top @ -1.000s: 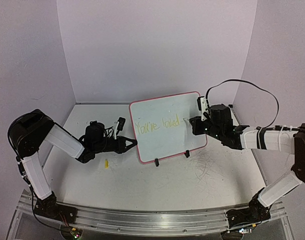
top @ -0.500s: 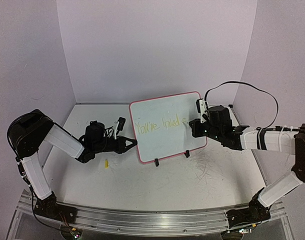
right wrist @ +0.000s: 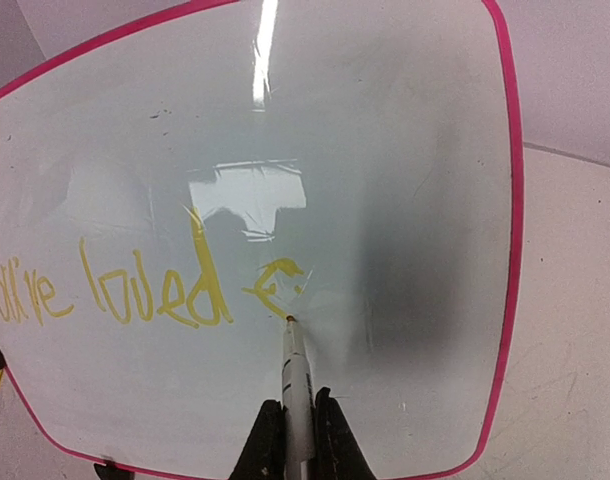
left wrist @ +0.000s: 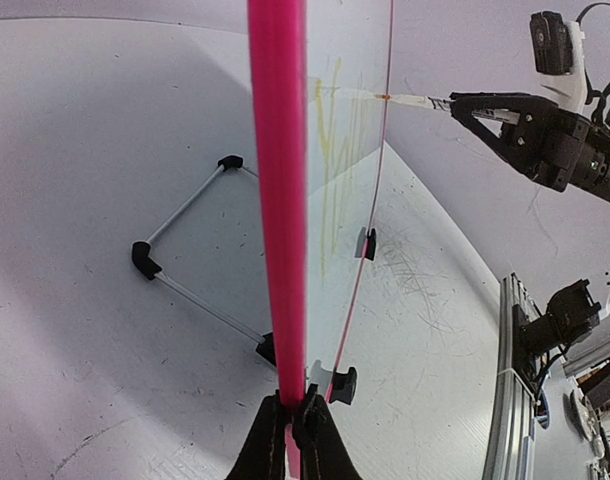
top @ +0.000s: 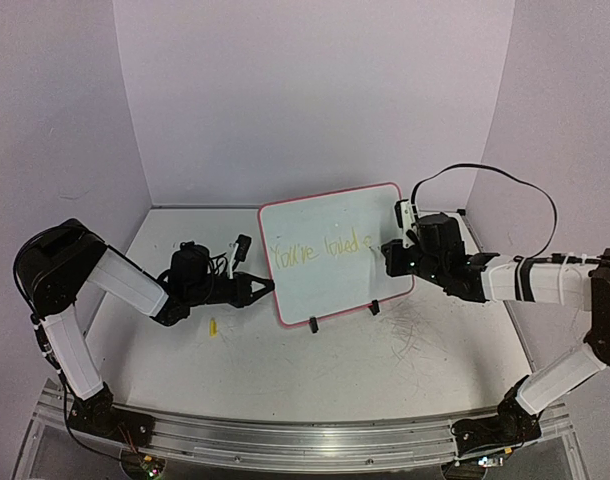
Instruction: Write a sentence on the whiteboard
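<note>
The whiteboard (top: pixel 325 215), white with a pink rim, stands tilted on its stand of grey metal rods with black joints at mid-table. Pale-yellow writing on it reads "You're loved" (top: pixel 315 250), and a small fresh mark (right wrist: pixel 275 280) follows the last word (right wrist: pixel 155 290). My left gripper (top: pixel 270 288) is shut on the board's left pink rim (left wrist: pixel 280 200), fingers pinching its lower edge (left wrist: pixel 290 420). My right gripper (top: pixel 385 250) is shut on a white marker (right wrist: pixel 295 370), whose yellow tip touches the board (right wrist: pixel 385 150) just under the fresh mark. The left wrist view shows the marker (left wrist: pixel 410 100) meeting the board edge-on.
A small yellow cap (top: pixel 213 326) lies on the table in front of the left gripper. Grey scratch marks (top: pixel 415 330) cover the table by the board's right foot. The metal stand (left wrist: pixel 185 250) juts out behind the board. Walls close the back and both sides.
The right gripper has shifted slightly to the right with the marker, and a small yellow mark has appeared after "loved". The left arm has not moved.
</note>
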`<state>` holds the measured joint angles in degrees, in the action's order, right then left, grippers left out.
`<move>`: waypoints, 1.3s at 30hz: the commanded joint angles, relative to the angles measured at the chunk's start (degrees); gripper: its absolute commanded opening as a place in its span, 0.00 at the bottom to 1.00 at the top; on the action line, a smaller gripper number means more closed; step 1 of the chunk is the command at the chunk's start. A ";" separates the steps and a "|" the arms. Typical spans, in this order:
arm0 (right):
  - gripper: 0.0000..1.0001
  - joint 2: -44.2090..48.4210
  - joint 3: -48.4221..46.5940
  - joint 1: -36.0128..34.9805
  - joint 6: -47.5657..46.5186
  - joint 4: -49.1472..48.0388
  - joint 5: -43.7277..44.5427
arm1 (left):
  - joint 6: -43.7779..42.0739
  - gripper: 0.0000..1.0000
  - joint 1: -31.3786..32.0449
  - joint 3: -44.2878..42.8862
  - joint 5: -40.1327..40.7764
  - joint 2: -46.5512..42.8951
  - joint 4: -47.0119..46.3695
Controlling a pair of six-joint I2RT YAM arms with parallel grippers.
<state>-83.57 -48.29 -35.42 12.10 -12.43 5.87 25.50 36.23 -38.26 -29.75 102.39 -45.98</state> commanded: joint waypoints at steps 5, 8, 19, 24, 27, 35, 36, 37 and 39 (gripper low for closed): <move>0.00 -2.87 -5.03 0.41 -0.15 -3.46 3.54 | -1.19 0.00 0.91 -0.93 0.24 -0.02 5.76; 0.00 -3.34 -5.63 0.51 -0.27 -3.57 3.66 | -1.40 0.00 0.96 -1.10 0.38 0.07 6.09; 0.00 -5.59 -8.79 1.19 -0.90 -4.23 3.68 | -2.03 0.00 1.30 -1.83 0.62 0.34 7.23; 0.00 -6.79 -10.37 1.26 -1.09 -4.35 3.74 | -2.16 0.00 1.41 -1.83 0.75 0.21 7.49; 0.00 -6.98 -10.53 1.31 -1.11 -4.36 3.68 | -2.28 0.00 1.39 -1.78 0.85 0.11 7.64; 0.00 -6.63 -11.41 1.30 -1.20 -4.73 3.33 | -2.47 0.00 1.42 -1.72 1.15 -0.01 7.85; 0.00 -6.79 -11.66 1.30 -1.20 -4.71 3.35 | -2.47 0.00 1.40 -1.68 1.22 -0.08 7.90; 0.00 -6.92 -11.77 1.31 -1.20 -4.68 3.35 | -2.47 0.00 1.40 -1.65 1.31 -0.15 7.97; 0.00 -6.98 -11.38 1.30 -1.08 -4.36 3.43 | -2.47 0.00 1.39 -1.49 1.56 -0.44 7.94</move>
<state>-89.59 -57.38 -34.39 11.42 -15.42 8.60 24.80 37.36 -39.75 -29.76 102.39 -43.42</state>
